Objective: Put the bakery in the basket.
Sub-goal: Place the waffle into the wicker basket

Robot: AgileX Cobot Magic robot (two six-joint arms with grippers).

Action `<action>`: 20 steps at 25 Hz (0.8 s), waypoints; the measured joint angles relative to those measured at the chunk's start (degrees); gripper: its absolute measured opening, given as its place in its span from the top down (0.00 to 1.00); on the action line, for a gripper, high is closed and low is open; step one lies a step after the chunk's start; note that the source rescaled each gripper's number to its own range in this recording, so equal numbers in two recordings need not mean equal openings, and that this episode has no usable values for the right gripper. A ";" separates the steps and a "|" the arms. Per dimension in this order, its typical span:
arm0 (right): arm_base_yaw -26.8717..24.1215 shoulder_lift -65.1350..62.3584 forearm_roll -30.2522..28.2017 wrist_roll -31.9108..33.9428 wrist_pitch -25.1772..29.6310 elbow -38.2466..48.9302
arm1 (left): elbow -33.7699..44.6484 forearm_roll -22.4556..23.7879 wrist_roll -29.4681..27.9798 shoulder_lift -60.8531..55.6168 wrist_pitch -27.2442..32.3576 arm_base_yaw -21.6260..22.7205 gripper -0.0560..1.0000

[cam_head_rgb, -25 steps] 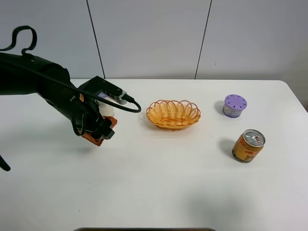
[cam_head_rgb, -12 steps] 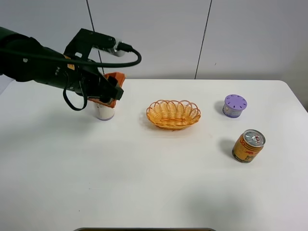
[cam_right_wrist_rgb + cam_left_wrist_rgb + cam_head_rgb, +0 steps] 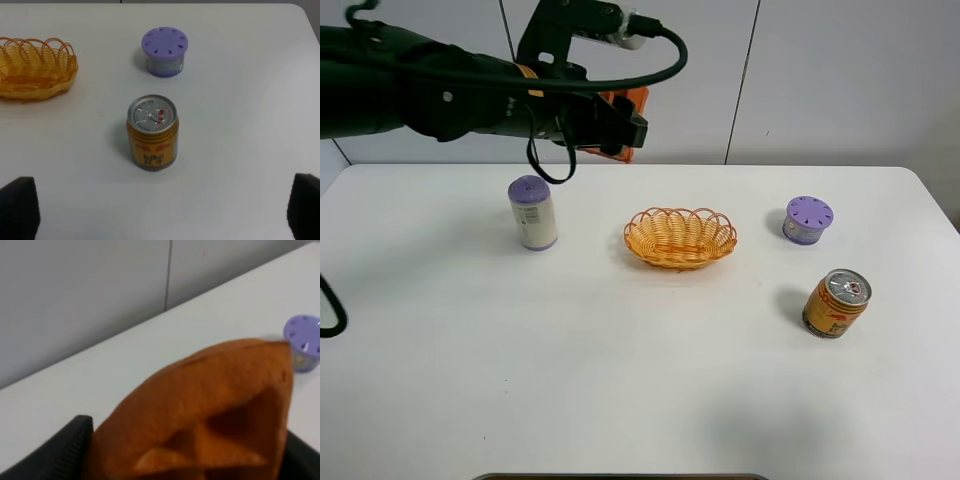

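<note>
White matte tabletop [image 3: 620, 380] with rounded corners, backed by a grey panelled wall [image 3: 840, 70] with dark vertical seams. On it, a shallow oval golden-orange wicker basket [image 3: 680, 237] with a looped rim, towards the wall side. High view: the left gripper [image 3: 623, 125] is clamped on the small orange-brown waffle wedge [image 3: 636, 100], held in the air up-left of the basket, well apart from it, wall behind. Left wrist view: the wedge [image 3: 210, 410] takes up the lower middle of the frame, blurred, with black fingers [image 3: 65, 452] on both sides of it. The right gripper [image 3: 160, 215] has its jaws spread wide over bare table. Left of the basket: an upright white cylindrical bottle [image 3: 532, 212] with a purple cap. Right of the basket: a short clear jar [image 3: 808, 220] with a purple perforated lid, and nearer the front edge an upright gold drink can [image 3: 836, 303]; all three stand apart from the basket.
</note>
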 joint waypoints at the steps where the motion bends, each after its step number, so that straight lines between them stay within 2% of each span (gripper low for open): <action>1: 0.00 0.00 0.00 0.00 0.00 0.00 | -0.84 -0.05 -0.01 1.49 -1.19 -0.36 0.94; 10: 0.00 0.00 0.00 0.00 0.00 0.00 | -2.82 -1.17 -0.24 11.63 -10.85 -3.19 0.94; 20: 0.00 0.00 0.00 0.00 0.00 0.00 | -2.86 -1.28 -0.24 21.21 -21.53 -3.24 0.94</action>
